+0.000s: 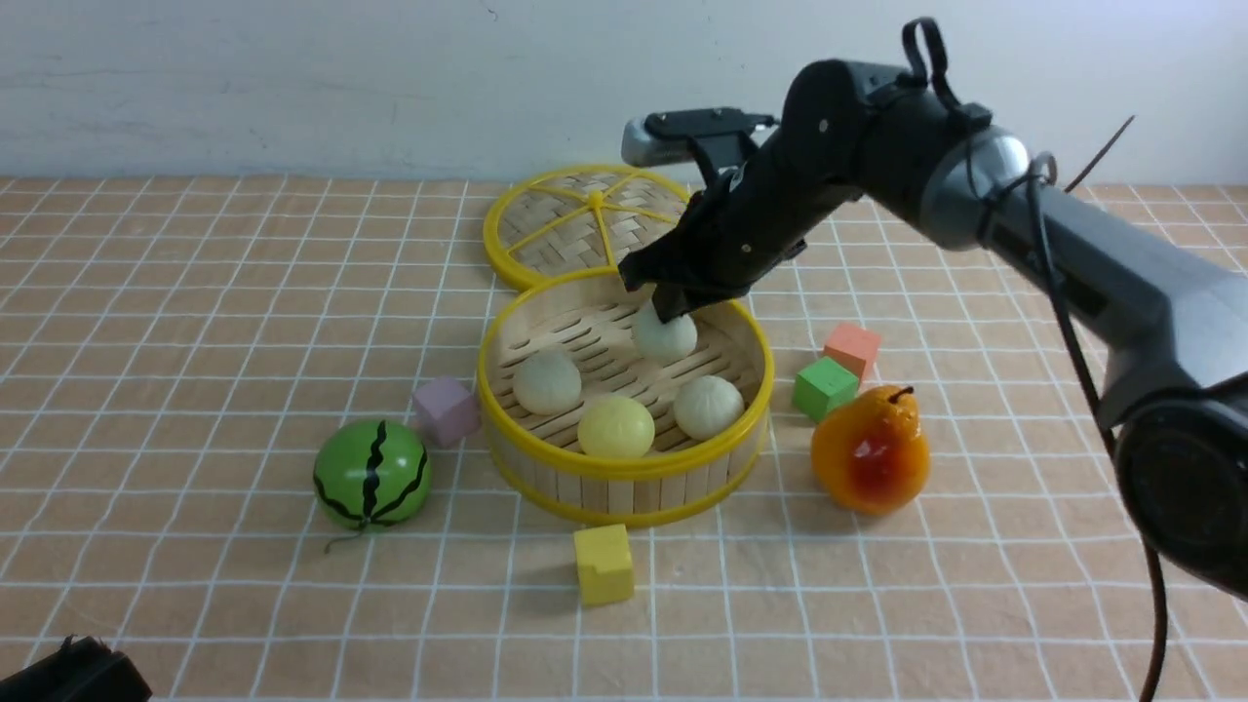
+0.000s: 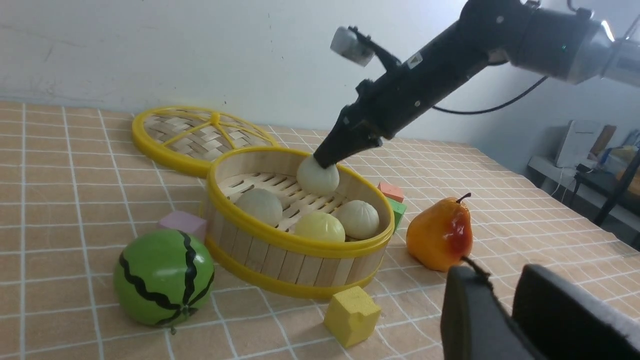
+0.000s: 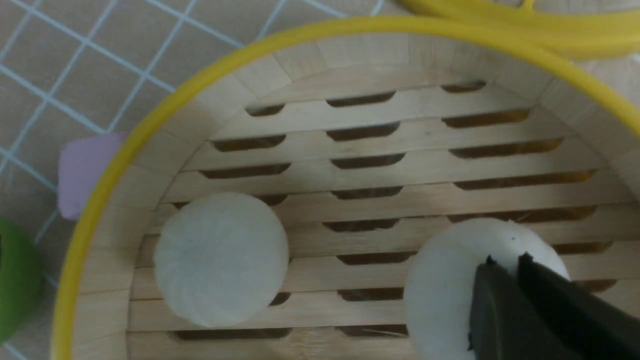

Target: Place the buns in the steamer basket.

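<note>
The steamer basket point(image 1: 624, 470) stands mid-table with all the buns inside. Two off-white buns point(image 1: 548, 381) point(image 1: 709, 407) and the pale yellow bun point(image 1: 616, 426) lie on its slatted floor. A third off-white bun point(image 1: 665, 334) sits at the back, under my right gripper point(image 1: 671, 310). In the right wrist view the right gripper point(image 3: 505, 260) has its jaws almost together, pinching the top of that bun point(image 3: 445, 285); another bun point(image 3: 220, 260) lies beside it. My left gripper point(image 2: 502, 280) hangs near the table's front, open and holding nothing.
The woven lid point(image 1: 585, 219) lies flat behind the basket. A green watermelon ball point(image 1: 370, 475) and a purple cube point(image 1: 446, 411) sit to the left. A yellow cube point(image 1: 604, 564) lies in front. The orange pear point(image 1: 870, 448), a green cube point(image 1: 824, 387) and an orange cube point(image 1: 852, 348) sit to the right.
</note>
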Tool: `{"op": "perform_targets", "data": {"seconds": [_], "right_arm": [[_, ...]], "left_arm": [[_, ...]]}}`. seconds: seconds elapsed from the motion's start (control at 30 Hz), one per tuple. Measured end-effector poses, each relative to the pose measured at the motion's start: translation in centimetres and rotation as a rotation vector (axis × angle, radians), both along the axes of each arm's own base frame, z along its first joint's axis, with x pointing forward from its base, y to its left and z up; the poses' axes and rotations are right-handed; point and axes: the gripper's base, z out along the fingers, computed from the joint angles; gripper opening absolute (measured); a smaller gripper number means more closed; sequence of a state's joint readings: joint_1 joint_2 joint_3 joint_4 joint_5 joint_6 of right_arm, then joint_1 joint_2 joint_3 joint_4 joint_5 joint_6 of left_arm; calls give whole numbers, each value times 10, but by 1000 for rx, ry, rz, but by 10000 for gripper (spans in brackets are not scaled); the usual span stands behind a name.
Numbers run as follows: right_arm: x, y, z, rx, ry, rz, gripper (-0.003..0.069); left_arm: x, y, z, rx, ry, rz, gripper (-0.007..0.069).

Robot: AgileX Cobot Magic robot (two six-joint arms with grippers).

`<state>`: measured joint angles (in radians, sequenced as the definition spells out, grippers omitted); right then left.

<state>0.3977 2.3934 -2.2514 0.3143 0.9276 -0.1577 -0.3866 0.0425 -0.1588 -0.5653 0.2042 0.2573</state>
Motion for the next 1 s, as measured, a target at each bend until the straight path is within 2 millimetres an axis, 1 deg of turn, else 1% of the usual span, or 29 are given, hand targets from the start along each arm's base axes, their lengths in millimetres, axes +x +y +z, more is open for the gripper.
{"op": "perform_targets", "data": {"seconds": [0.07,0.13,0.27,0.3,0.33,0.37,0.4,0.43,0.47,0.5,0.53,0.6,0.67,0.7,0.73,0.77,0.8,0.83,0.87,0.9,0.93,0.97,1.0], "right_arm": [[2,0,-11,-5,29,-25,73],[3,0,-12,6,37,-48,127],[-1,-1,5,30,29,-68,288],[-2,-1,8,31,30,-68,297],[-9,-4,25,35,34,-62,385],[-10,-4,28,34,35,-60,385],[-20,-8,47,26,52,-46,433],[-29,-11,63,18,66,-40,447],[-32,-12,70,20,61,-40,449],[-47,-19,95,-1,71,-37,442],[-55,-24,110,-8,59,-46,426],[-76,-35,146,-3,17,-74,363],[-102,-44,174,-3,-16,-97,258],[-118,-49,184,-8,-18,-105,173],[-121,-50,188,-3,-27,-106,173],[-142,-56,196,-8,-18,-114,78],[-160,-62,206,-5,-29,-121,30],[-163,-62,204,-9,-19,-123,15],[-190,-72,215,-3,-30,-128,-14],[-190,-72,212,-8,-21,-128,-15],[-212,-83,221,-7,-39,-135,-19],[-228,-90,223,-7,-41,-138,-19],[-231,-92,226,-3,-48,-138,-19]], "left_arm": [[0,0,0,0,0,0,135],[0,0,0,0,0,0,137],[0,0,0,0,0,0,141],[0,0,0,0,0,0,141],[0,0,0,0,0,0,143],[0,0,0,0,0,0,143],[0,0,0,0,0,0,144],[0,0,0,0,0,0,145],[0,0,0,0,0,0,144],[0,0,0,0,0,0,144],[0,0,0,0,0,0,146],[0,0,0,0,0,0,146],[0,0,0,0,0,0,149],[0,0,0,0,0,0,152],[0,0,0,0,0,0,152],[0,0,0,0,0,0,155],[0,0,0,0,0,0,155],[0,0,0,0,0,0,155],[0,0,0,0,0,0,155],[0,0,0,0,0,0,155],[0,0,0,0,0,0,158],[0,0,0,0,0,0,161],[0,0,0,0,0,0,161]]}}
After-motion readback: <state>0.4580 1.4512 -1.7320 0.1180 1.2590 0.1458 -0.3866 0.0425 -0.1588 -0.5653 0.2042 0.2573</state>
